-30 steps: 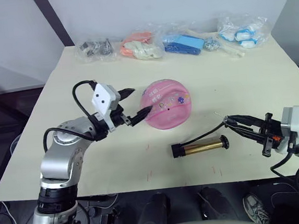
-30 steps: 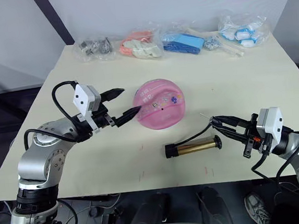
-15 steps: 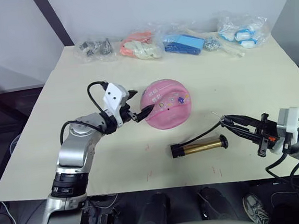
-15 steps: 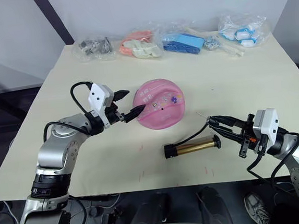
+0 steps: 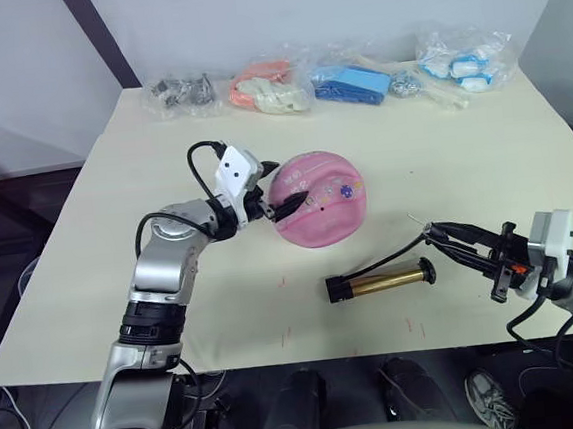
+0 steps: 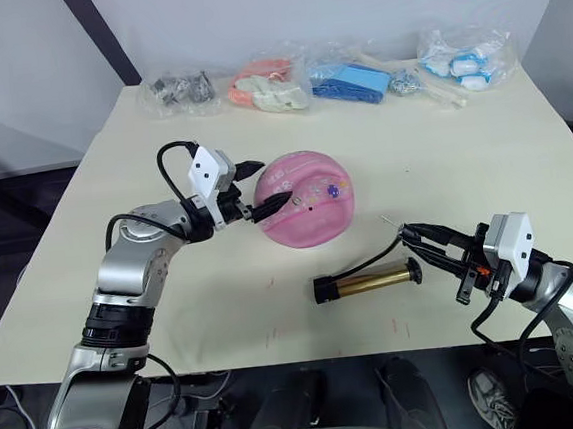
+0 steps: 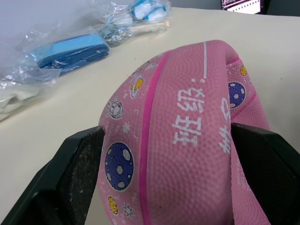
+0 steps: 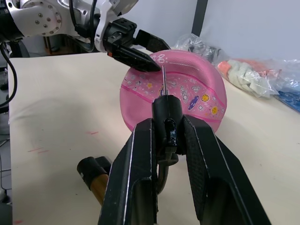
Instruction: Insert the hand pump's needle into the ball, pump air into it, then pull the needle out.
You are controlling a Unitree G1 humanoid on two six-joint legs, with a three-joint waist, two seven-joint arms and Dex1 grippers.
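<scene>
— Since a second ago, what's moved?

— My left end effector [image 5: 277, 199] has closed in from the left; its spread fingers now bracket the ball [image 5: 318, 197] mid-counter [image 5: 114, 189], I judge to steady it.

— And the right?

— Right end effector [image 8: 166, 136] sits clamped on the needle [image 8: 163, 79] fitting, aimed ballward. Hand pump [image 5: 381, 282] lies near the ball.
</scene>
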